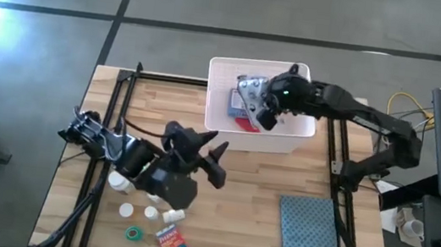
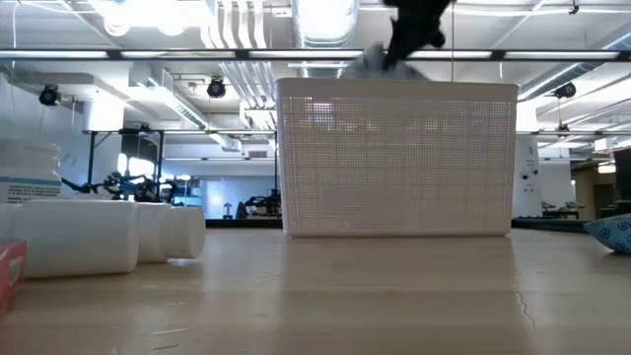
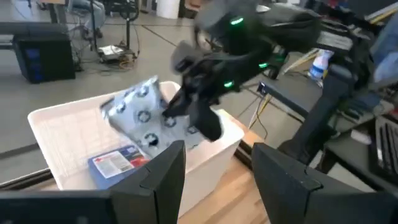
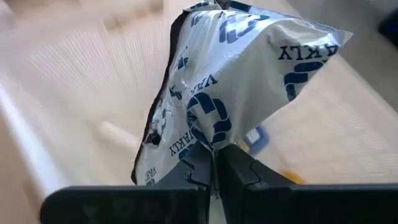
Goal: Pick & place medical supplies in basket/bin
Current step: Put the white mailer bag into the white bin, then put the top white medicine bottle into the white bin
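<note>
The worktop (image 1: pixel 263 189) is pale wood, with bare boards between the basket and the cluster of small supplies at its near left edge. The white basket (image 1: pixel 295 138) stands at the far edge, right of centre; in the low view its slotted wall hides everything inside it. A teal-grey mat (image 1: pixel 308 237) lies nearer than the basket, to its right, cut off by the near edge.

The right hand (image 1: pixel 263 110) hangs over the basket's opening, its fingers pinched shut on the white-blue wipes packet (image 4: pixel 236 74). The packet dangles crumpled above the basket, so most of the floor below it is covered in the wrist view. Under it lie a blue first-aid box (image 3: pixel 118 165) and something red (image 1: pixel 246 125), too small to make out.

The left hand (image 1: pixel 214 158) hovers nearer than the basket, just off its left corner, with its fingers (image 3: pixel 163 177) partly apart and nothing between them.

Left of and nearer than the basket, white pill bottles (image 1: pixel 147 211) lie partly under the left arm. A green tape roll (image 1: pixel 133 233) and an orange-red box (image 1: pixel 173 245) sit beside them, close to the near edge.
</note>
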Tool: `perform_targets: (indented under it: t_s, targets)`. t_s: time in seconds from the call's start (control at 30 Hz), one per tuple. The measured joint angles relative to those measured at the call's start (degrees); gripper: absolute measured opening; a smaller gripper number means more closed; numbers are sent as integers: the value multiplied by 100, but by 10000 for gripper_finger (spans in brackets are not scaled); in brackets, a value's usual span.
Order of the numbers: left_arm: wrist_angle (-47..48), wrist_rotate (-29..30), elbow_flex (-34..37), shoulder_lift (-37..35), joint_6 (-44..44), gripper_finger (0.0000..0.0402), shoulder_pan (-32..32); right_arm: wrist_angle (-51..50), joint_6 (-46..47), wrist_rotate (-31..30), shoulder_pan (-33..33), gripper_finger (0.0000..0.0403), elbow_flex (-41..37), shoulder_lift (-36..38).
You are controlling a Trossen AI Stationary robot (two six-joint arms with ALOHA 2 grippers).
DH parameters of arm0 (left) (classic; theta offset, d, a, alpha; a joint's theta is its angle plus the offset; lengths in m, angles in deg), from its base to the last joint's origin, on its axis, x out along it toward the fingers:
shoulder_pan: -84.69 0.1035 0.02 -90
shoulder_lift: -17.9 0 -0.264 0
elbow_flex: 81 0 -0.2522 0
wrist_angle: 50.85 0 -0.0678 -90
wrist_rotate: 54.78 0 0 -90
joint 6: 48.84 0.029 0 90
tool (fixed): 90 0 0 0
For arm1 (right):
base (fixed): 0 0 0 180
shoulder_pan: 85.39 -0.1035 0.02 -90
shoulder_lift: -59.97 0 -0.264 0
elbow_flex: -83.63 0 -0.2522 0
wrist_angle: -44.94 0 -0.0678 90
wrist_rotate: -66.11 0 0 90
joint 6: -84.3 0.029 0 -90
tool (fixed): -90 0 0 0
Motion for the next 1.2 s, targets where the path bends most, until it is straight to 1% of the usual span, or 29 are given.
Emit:
perform_targets:
  t_s: [0.13,0.23,0.3,0.37,0.43,0.47,0.53,0.6,0.67,0.73,0.87,1.03,1.1,1.2]
  targets:
    - [38,-124,556,-20,-466,166,-267,115,-121,-19,294,8,-401,-218]
    - [101,-152,1163,-22,-1005,166,-470,255,-384,-104,376,8,-672,-486]
    - [110,-187,1636,-94,-1620,166,-583,439,-559,-108,363,9,-768,-590]
    - [108,-278,2077,-200,-2514,166,-644,520,-601,13,367,16,-779,-682]
    - [108,-502,2478,-344,-3191,166,-684,394,-523,334,403,33,-718,-822]
    - [105,-683,2664,-424,-3444,166,-686,301,-470,400,410,45,-683,-884]
    - [101,-1064,3024,-596,-3851,166,-702,18,-383,464,431,75,-624,-1017]
    - [90,-1295,3339,-758,-4139,166,-716,-151,-377,436,429,111,-556,-1100]
    - [76,-1428,3617,-938,-4333,166,-728,-309,-412,353,438,149,-510,-1106]
    - [-23,-1562,3873,-1156,-4408,166,-732,-359,-532,97,435,184,-500,-1059]
    - [-376,-1674,4321,-1552,-4409,166,-741,-249,-765,-275,439,233,-467,-764]
    - [-555,-1603,4683,-1887,-4411,166,-745,-251,-950,-676,514,262,-464,-416]
    - [-583,-1324,4698,-1924,-4410,166,-747,-249,-1045,-890,557,266,-464,-282]
    - [-656,-908,4639,-1928,-4339,166,-747,-266,-1116,-937,632,269,-464,-112]
